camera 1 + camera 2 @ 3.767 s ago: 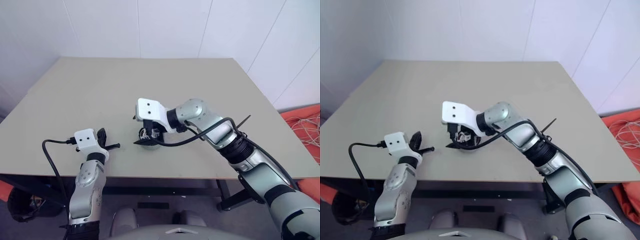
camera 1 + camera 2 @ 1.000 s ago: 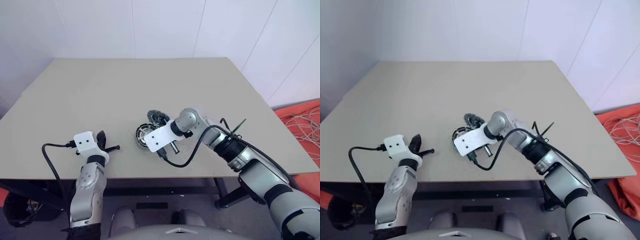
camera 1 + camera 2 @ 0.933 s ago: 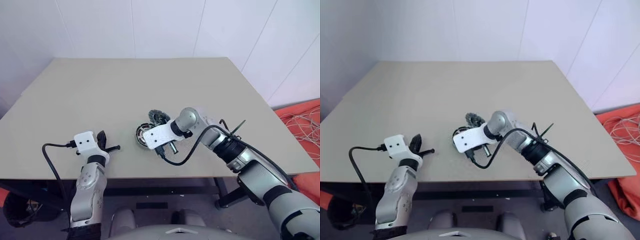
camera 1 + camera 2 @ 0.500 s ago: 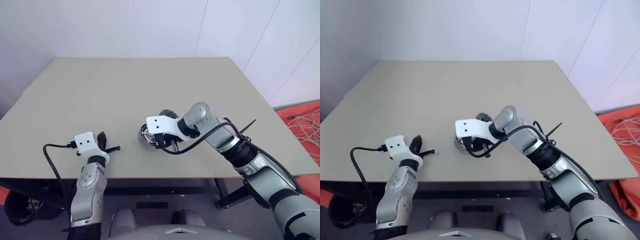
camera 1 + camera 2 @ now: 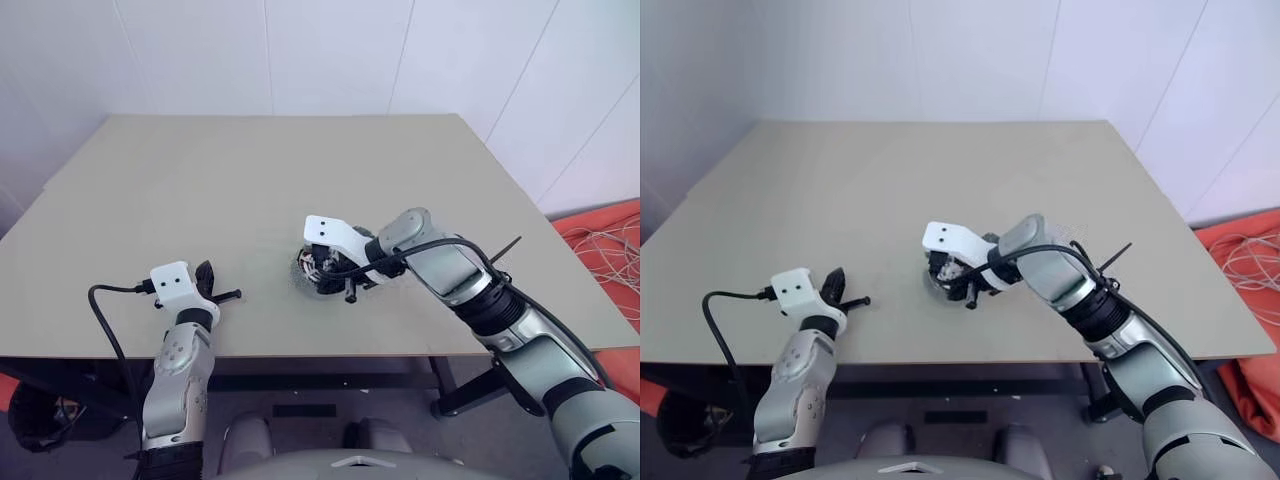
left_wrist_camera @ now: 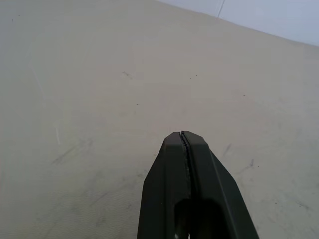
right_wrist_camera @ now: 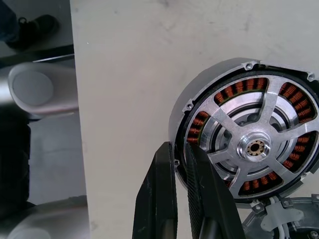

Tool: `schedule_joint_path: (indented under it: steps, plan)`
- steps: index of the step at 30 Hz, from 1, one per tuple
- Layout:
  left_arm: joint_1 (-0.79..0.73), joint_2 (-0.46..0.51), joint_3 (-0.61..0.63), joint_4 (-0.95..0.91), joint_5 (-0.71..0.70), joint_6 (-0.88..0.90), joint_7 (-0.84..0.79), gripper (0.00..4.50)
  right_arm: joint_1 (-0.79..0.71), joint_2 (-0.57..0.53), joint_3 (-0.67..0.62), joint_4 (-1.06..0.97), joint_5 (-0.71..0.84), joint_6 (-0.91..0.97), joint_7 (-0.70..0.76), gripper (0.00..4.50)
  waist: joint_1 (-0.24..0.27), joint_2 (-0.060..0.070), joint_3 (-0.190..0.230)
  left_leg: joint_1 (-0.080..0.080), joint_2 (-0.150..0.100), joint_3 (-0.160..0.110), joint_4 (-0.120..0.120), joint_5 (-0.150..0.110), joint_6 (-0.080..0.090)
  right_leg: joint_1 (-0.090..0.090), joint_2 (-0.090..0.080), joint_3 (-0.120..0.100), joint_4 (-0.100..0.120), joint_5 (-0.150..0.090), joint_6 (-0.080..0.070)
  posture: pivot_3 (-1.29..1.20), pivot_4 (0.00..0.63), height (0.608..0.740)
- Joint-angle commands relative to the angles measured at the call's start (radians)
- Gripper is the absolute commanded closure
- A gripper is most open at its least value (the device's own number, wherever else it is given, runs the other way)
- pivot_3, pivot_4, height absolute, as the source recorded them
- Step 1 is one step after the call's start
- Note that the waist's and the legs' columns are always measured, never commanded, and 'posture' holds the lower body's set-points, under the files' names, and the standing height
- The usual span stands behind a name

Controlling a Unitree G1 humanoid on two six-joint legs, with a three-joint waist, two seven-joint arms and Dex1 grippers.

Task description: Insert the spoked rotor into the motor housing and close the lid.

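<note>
On the desk (image 5: 150,200), near its front edge, the motor housing (image 7: 199,114) sits with the spoked rotor (image 7: 256,147) already seated inside its ring of copper windings, and the right fingers (image 7: 197,169) pinch the housing's rim, one inside and one outside. The left fingers (image 6: 184,144) are pressed together on nothing, well to the left of the housing. Part of a grey piece just beside the housing (image 7: 286,219) may be the lid; if the right hand lifts or twists while clamped, it could tip the housing, unseat the rotor or scrape the windings.
</note>
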Motion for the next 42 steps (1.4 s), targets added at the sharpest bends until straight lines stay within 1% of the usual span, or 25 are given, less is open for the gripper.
schedule_joint_path:
  steps: [1,7,9,10,13,16,18,19,20,28,33,37,39,42]
  plan:
    - [-0.010,0.003,-0.002,-0.017,-0.004,-0.021,-0.007,4.50,-0.042,0.011,-0.039,-0.048,0.044,0.038,-0.038,4.50,0.000,0.000,0.000,0.000,0.000,0.000,0.000,0.000,0.000,0.000,0.000,0.000,0.000,0.000,0.000,0.00,0.000,0.740]
    - [-0.005,0.001,-0.003,-0.022,-0.003,-0.020,-0.005,4.50,-0.058,0.060,-0.025,-0.020,0.087,0.057,-0.101,4.50,0.000,0.000,0.000,0.000,0.000,0.000,0.000,0.000,0.000,0.000,0.000,0.000,0.000,0.000,0.000,0.00,0.000,0.740]
    - [-0.003,0.000,-0.003,-0.024,-0.002,-0.021,-0.005,4.50,-0.061,0.077,-0.024,-0.010,0.096,0.059,-0.121,3.78,0.000,0.000,0.000,0.000,0.000,0.000,0.000,0.000,0.000,0.000,0.000,0.000,0.000,0.000,0.000,0.00,0.000,0.740]
    - [-0.002,0.000,-0.004,-0.024,-0.002,-0.021,-0.005,4.50,-0.063,0.086,-0.023,-0.003,0.101,0.059,-0.132,3.53,0.000,0.000,0.000,0.000,0.000,0.000,0.000,0.000,0.000,0.000,0.000,0.000,0.000,0.000,0.000,0.00,0.000,0.740]
    - [-0.001,0.000,-0.004,-0.023,0.000,-0.022,-0.005,4.50,-0.071,0.119,-0.021,0.031,0.111,0.054,-0.169,2.56,0.000,0.000,0.000,0.001,0.000,0.000,0.000,0.000,0.000,0.000,0.000,0.000,0.000,0.000,0.000,0.00,0.000,0.740]
    - [-0.001,0.000,-0.005,-0.022,0.000,-0.024,-0.005,4.50,-0.076,0.134,-0.015,0.062,0.117,0.043,-0.193,1.46,0.005,0.000,0.000,0.002,0.000,0.000,0.000,0.000,0.000,0.002,0.000,0.000,0.000,0.000,0.000,0.00,0.000,0.740]
    - [0.001,0.000,-0.005,-0.023,0.000,-0.024,-0.005,4.50,-0.081,0.147,-0.018,0.078,0.123,0.041,-0.209,0.82,0.005,0.000,0.000,0.002,0.000,0.000,0.000,0.000,0.000,0.002,0.000,0.000,0.000,0.000,0.001,0.00,0.000,0.740]
    - [0.001,-0.001,-0.005,-0.024,0.000,-0.024,-0.005,4.50,-0.084,0.157,-0.021,0.083,0.128,0.041,-0.215,0.40,0.005,0.000,0.000,0.002,0.000,0.000,0.000,0.000,-0.001,0.002,0.000,0.000,0.000,0.000,0.001,0.00,0.000,0.740]
    - [0.002,-0.001,-0.005,-0.024,0.000,-0.024,-0.005,4.50,-0.086,0.166,-0.024,0.088,0.133,0.039,-0.221,0.15,0.004,0.000,0.000,0.002,0.000,0.000,0.000,0.000,-0.001,0.002,0.000,0.000,0.000,0.000,0.001,0.00,0.000,0.740]
    - [0.002,-0.001,-0.007,-0.025,-0.001,-0.021,-0.006,4.50,-0.109,0.284,-0.095,0.097,0.243,0.052,-0.231,0.15,0.001,0.000,0.000,0.002,0.000,0.000,0.000,0.000,-0.001,0.001,0.000,0.000,0.000,0.000,0.000,0.00,0.000,0.740]
    - [0.000,0.001,-0.006,-0.024,-0.002,-0.019,-0.007,4.50,-0.124,0.365,-0.179,0.102,0.321,0.063,-0.262,0.15,0.002,0.000,0.000,0.002,0.000,0.000,-0.001,0.000,-0.001,0.001,0.000,0.000,0.000,0.000,0.001,0.00,0.000,0.740]
    - [-0.003,0.002,-0.005,-0.022,-0.002,-0.018,-0.007,4.50,-0.137,0.439,-0.276,0.161,0.295,-0.050,-0.395,0.15,0.000,0.000,0.000,0.002,0.000,0.000,-0.001,0.001,-0.001,0.001,0.000,0.000,0.000,-0.001,0.002,0.00,0.000,0.740]
    - [-0.002,0.002,-0.004,-0.023,-0.002,-0.018,-0.006,4.50,-0.142,0.437,-0.292,0.197,0.240,-0.179,-0.466,0.15,0.002,0.000,0.000,0.002,0.000,0.000,-0.001,0.001,-0.002,0.001,0.000,0.000,0.000,-0.002,0.004,0.00,0.000,0.740]
    - [-0.001,0.002,-0.002,-0.024,-0.003,-0.019,-0.006,4.50,-0.138,0.386,-0.266,0.258,0.124,-0.417,-0.547,0.74,0.004,0.000,0.000,0.002,0.000,0.000,-0.001,0.001,-0.002,0.001,0.000,0.000,0.000,-0.004,0.007,0.00,0.000,0.740]
